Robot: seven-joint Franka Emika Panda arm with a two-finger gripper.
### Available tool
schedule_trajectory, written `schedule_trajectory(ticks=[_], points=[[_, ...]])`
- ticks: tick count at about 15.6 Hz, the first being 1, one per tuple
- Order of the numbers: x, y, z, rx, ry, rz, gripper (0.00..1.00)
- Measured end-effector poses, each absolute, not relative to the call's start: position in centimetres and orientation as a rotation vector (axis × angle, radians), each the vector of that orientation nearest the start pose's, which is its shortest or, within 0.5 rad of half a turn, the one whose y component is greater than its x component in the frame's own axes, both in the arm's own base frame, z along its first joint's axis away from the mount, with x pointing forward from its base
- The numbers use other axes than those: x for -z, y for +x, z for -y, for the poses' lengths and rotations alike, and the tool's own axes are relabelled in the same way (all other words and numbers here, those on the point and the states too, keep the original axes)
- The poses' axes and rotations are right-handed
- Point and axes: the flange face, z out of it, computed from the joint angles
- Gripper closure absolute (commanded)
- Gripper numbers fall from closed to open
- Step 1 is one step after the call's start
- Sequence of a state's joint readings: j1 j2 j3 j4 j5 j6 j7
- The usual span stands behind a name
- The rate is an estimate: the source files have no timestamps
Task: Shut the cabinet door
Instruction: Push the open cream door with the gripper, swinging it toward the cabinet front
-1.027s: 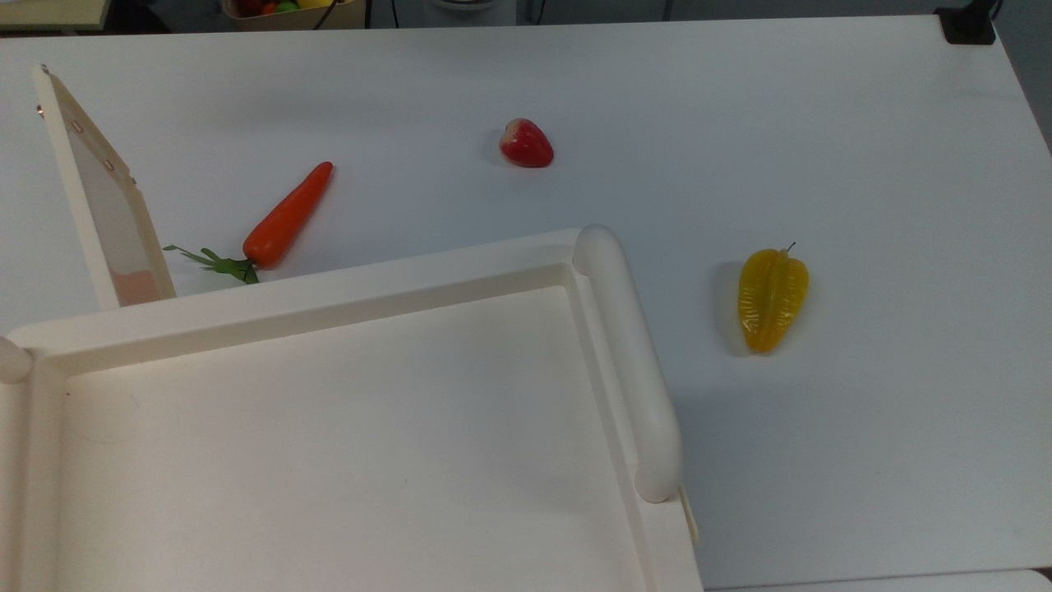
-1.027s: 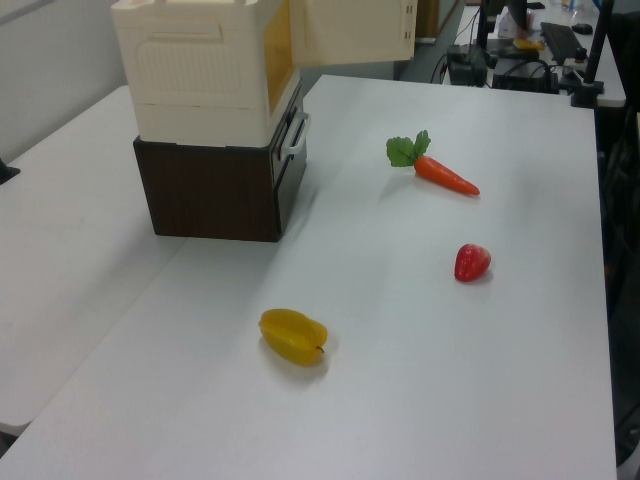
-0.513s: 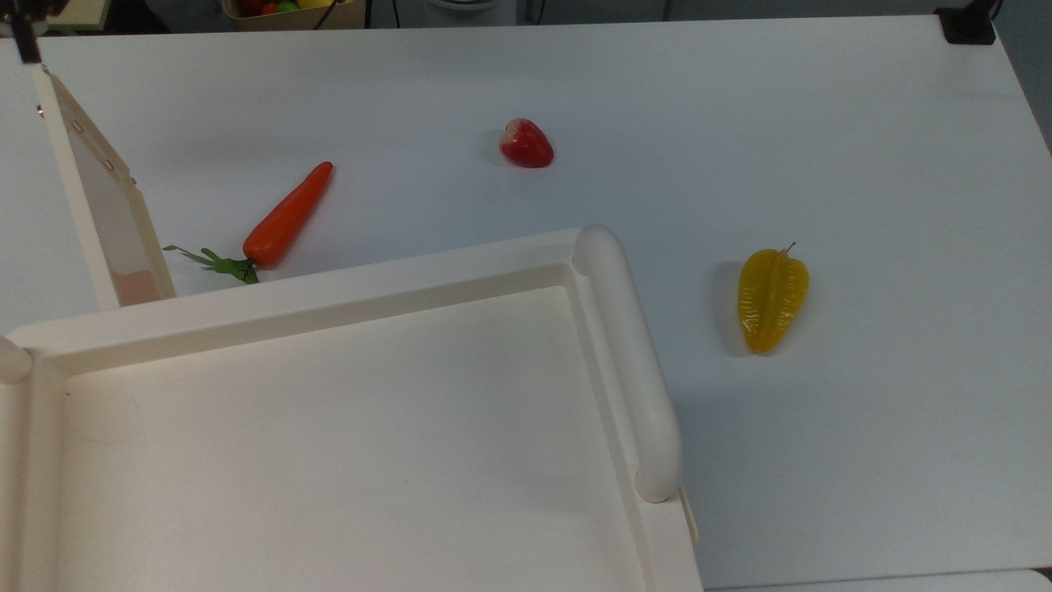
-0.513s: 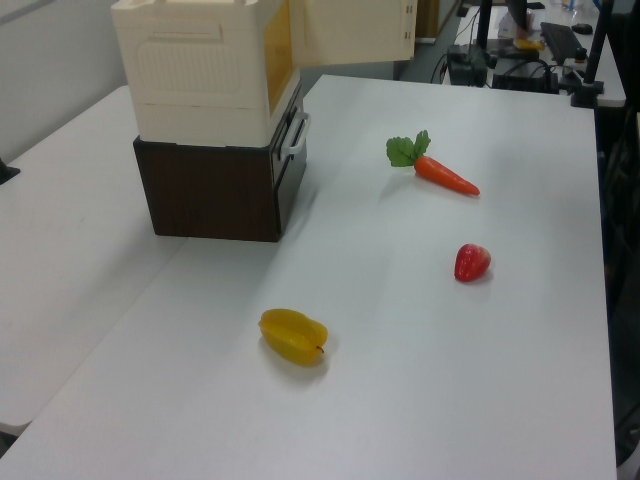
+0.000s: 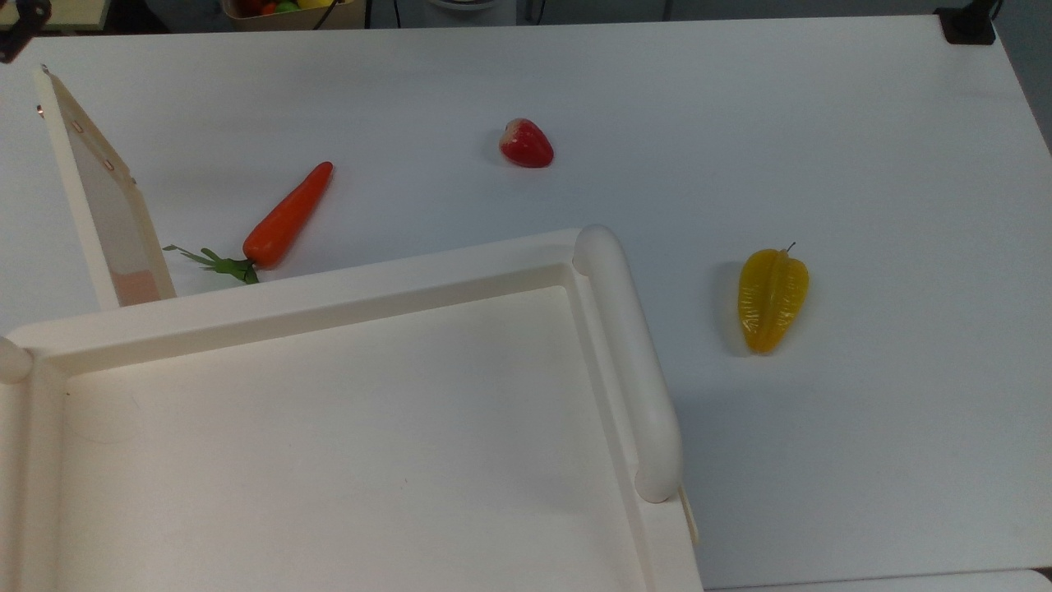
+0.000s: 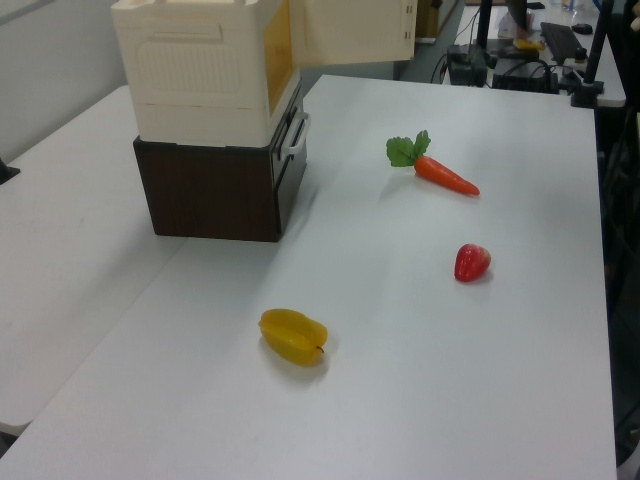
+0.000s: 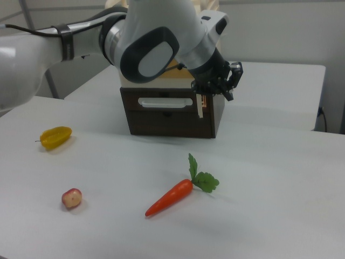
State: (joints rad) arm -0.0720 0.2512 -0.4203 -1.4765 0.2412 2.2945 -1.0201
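Observation:
The cabinet [image 5: 345, 427] is a cream box with a rimmed top, and it sits on a dark brown base [image 6: 215, 190]. Its cabinet door [image 5: 103, 193] stands swung open, a thin cream panel reaching toward the top view's upper left. The left view shows the door [image 6: 355, 30] sticking out past the cabinet front. In the right view my gripper [image 7: 216, 90] hangs beside the door's free edge [image 7: 200, 107], on the right view's right. A dark part of the gripper [image 5: 16, 25] shows just beyond the door's far tip.
On the white table [image 5: 740, 99] lie a toy carrot [image 5: 286, 218] close to the open door, a red strawberry [image 5: 526, 144] and a yellow starfruit [image 5: 772, 298]. My arm [image 7: 145, 48] arches over the cabinet in the right view.
A dark part of my gripper came into the top view's upper left corner by the door's tip, then shifted slightly left. The door and the toys have not moved.

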Motion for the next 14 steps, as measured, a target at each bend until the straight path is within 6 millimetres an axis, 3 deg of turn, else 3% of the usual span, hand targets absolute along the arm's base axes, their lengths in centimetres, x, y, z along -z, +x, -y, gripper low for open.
schedule_trajectory(ticks=[3,14], points=[[-60.0,63.2,26.8,0.934,-3.22,0.804,1.0],[-58.9,67.0,17.1,0.977,-3.056,0.997,1.0]])
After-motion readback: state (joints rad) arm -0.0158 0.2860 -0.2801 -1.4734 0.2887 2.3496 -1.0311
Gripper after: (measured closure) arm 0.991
